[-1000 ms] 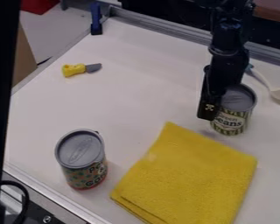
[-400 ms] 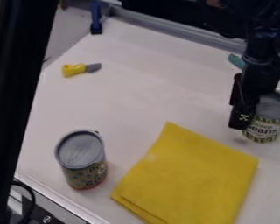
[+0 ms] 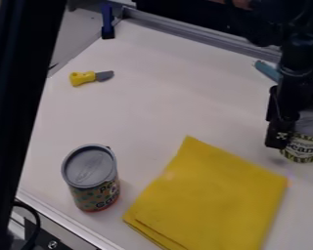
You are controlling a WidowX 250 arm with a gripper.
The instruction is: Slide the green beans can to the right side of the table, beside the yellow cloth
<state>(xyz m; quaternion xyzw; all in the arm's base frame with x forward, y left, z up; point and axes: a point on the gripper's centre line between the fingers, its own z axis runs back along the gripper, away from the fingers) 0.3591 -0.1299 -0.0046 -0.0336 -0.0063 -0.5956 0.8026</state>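
Note:
At the right edge of the view hangs the black gripper [image 3: 288, 135], open beside the green beans can [image 3: 304, 147]. One finger lies along the left side of this upright can, and the arm covers part of its grey lid. Whether the can's base touches the table cannot be told. Just below and to the left of it, a folded yellow cloth [image 3: 208, 195] lies flat. A second can [image 3: 92, 177], with a grey lid and a dotted label, stands upright left of the cloth. Farther back at the left lies a toy knife [image 3: 90, 77] with a yellow handle and grey blade.
The white table [image 3: 152, 97] has a raised metal rim [image 3: 185, 33] along its back. A blue clamp [image 3: 107, 22] sits at the back left corner. Beside the arm lies a teal utensil [image 3: 267, 71]. A dark post [image 3: 22, 107] crosses the left side.
Gripper and green beans can have moved together to the right and somewhat toward the front. The teal utensil is still in sight beside the arm. The dark post at the left has shifted right.

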